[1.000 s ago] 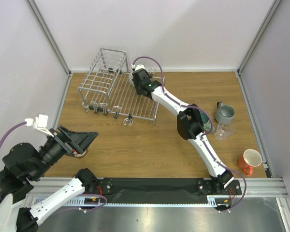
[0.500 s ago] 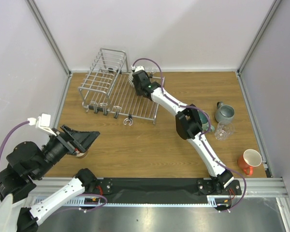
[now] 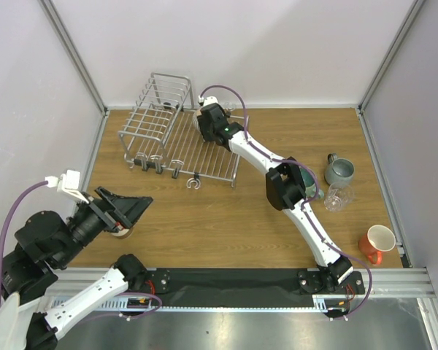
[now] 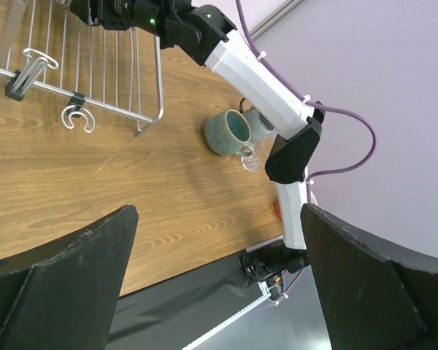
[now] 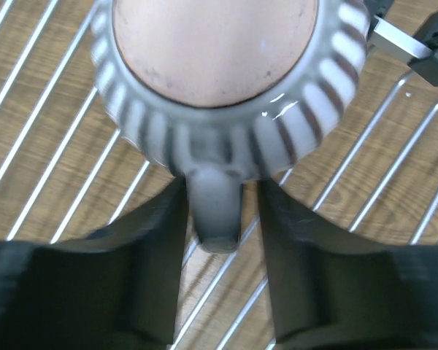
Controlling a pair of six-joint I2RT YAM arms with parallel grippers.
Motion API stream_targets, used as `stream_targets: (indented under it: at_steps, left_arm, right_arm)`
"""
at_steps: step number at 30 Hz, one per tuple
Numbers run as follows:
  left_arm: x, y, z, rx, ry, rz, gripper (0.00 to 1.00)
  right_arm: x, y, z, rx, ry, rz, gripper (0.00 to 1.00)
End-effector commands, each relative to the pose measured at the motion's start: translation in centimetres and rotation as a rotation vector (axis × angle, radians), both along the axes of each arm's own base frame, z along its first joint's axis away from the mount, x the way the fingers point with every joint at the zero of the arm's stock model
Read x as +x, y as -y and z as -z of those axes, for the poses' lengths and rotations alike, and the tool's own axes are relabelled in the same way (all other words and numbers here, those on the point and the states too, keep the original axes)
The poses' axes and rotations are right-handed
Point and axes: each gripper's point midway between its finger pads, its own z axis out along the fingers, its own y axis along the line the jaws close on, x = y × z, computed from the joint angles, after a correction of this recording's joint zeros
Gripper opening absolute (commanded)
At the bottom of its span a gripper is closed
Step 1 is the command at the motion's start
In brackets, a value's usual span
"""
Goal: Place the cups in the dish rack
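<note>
My right gripper (image 3: 206,120) reaches over the back of the silver wire dish rack (image 3: 160,135). In the right wrist view it (image 5: 217,211) is opening around the handle of the ribbed grey-white mug (image 5: 215,80), just above the rack's flat grid wires (image 5: 58,182). My left gripper (image 3: 129,208) is open and empty above the table's front left; its jaws (image 4: 219,213) stand wide apart. A pale round cup (image 3: 123,232) peeks out under it. A teal mug (image 4: 228,131), a grey mug (image 3: 339,171), a clear glass (image 3: 338,197) and an orange-red mug (image 3: 377,242) stand at the right.
The rack's raised slot section (image 3: 164,91) is at its back left. Grey walls enclose the table on three sides. The right arm's elbow (image 3: 283,186) hangs over the teal mug. A black strip runs along the near edge (image 3: 226,281).
My left arm has shifted slightly right. The right gripper with the ribbed mug has barely moved over the rack.
</note>
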Motion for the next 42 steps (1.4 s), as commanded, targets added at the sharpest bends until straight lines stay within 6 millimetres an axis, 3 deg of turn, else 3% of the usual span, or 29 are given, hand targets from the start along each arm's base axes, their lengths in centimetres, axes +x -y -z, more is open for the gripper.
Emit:
stream_targets:
  at_steps: [1,9,11,14,16,21,22,24,25,27,28,29,30,31,32,33,34,35,36,37,38,40,42]
  left_arm:
    - [0.9,0.7,-0.3,-0.002,0.002,-0.006,1.00]
    - [1.0,1.6,0.3,0.008,-0.029,0.025,1.00]
    - [0.9,1.7,0.4,0.006,-0.031,0.030,1.00]
    - [1.0,1.9,0.4,0.000,-0.035,0.036,1.00]
    - [1.1,2.2,0.5,0.002,-0.043,0.041,1.00]
    - [1.9,3.2,2.9,0.072,-0.166,0.042,1.00]
    - [2.0,3.4,3.1,0.084,-0.171,0.046,1.00]
    - [2.2,3.8,3.4,0.100,-0.192,0.053,1.00]
    - [2.4,3.9,3.5,0.097,-0.196,0.047,1.00]
    - [2.7,4.0,3.0,0.072,-0.185,0.038,1.00]
    - [2.8,4.1,3.0,0.057,-0.188,0.031,1.00]
    - [2.9,4.1,2.8,0.044,-0.184,0.028,1.00]
    - [2.9,4.2,2.8,0.034,-0.190,0.026,1.00]
    - [3.0,4.3,3.1,0.036,-0.198,0.025,1.00]
    - [2.9,4.7,3.1,0.033,-0.203,0.041,1.00]
    - [2.9,5.0,3.2,0.034,-0.210,0.056,1.00]
    - [3.1,5.6,3.5,0.049,-0.224,0.076,1.00]
    - [2.7,6.5,3.5,0.043,-0.236,0.124,1.00]
    - [2.6,7.0,3.6,0.048,-0.238,0.151,0.98]
    - [2.5,7.7,4.1,0.055,-0.253,0.187,0.96]
    - [2.1,8.9,4.2,0.050,-0.268,0.252,0.93]
    - [2.2,9.9,5.1,0.056,-0.293,0.288,0.91]
    - [2.1,10.8,5.8,0.046,-0.334,0.321,0.91]
  right_arm:
    - [1.2,-1.4,-4.9,0.087,0.107,-0.010,0.49]
    - [0.5,-0.3,-5.4,0.069,0.075,0.011,0.67]
    - [0.2,-0.1,-5.7,0.069,0.064,0.017,0.76]
    - [-0.6,0.1,-6.9,0.083,0.061,0.014,0.83]
    - [-1.0,0.6,-8.3,0.090,0.062,0.039,0.86]
    - [-3.5,1.5,-12.3,0.100,0.053,0.072,0.88]
    - [-4.2,1.7,-14.5,0.117,0.067,0.073,0.87]
    - [-5.7,3.2,-15.7,0.120,0.027,0.124,0.86]
    - [-6.6,4.1,-17.8,0.140,0.033,0.132,0.85]
    - [-8.5,6.5,-17.6,0.117,-0.035,0.185,0.80]
    - [-9.8,7.8,-20.1,0.151,-0.027,0.195,0.79]
    - [-10.9,8.6,-20.1,0.152,-0.056,0.204,0.78]
    - [-12.3,9.3,-17.3,0.128,-0.135,0.206,0.76]
    - [-13.5,10.0,-17.6,0.134,-0.145,0.205,0.75]
    - [-15.2,11.3,-19.4,0.158,-0.129,0.207,0.74]
    - [-16.7,12.6,-17.5,0.142,-0.176,0.235,0.73]
    - [-17.6,13.7,-17.2,0.144,-0.189,0.246,0.72]
    - [-19.0,15.2,-19.5,0.196,-0.160,0.253,0.71]
    - [-19.7,17.1,-17.7,0.202,-0.214,0.291,0.69]
    - [-20.3,18.1,-17.7,0.221,-0.230,0.305,0.68]
    - [-21.6,19.7,-19.2,0.259,-0.215,0.315,0.66]
    - [-22.9,22.5,-17.5,0.249,-0.256,0.343,0.63]
    - [-24.5,24.4,-17.6,0.256,-0.255,0.343,0.61]
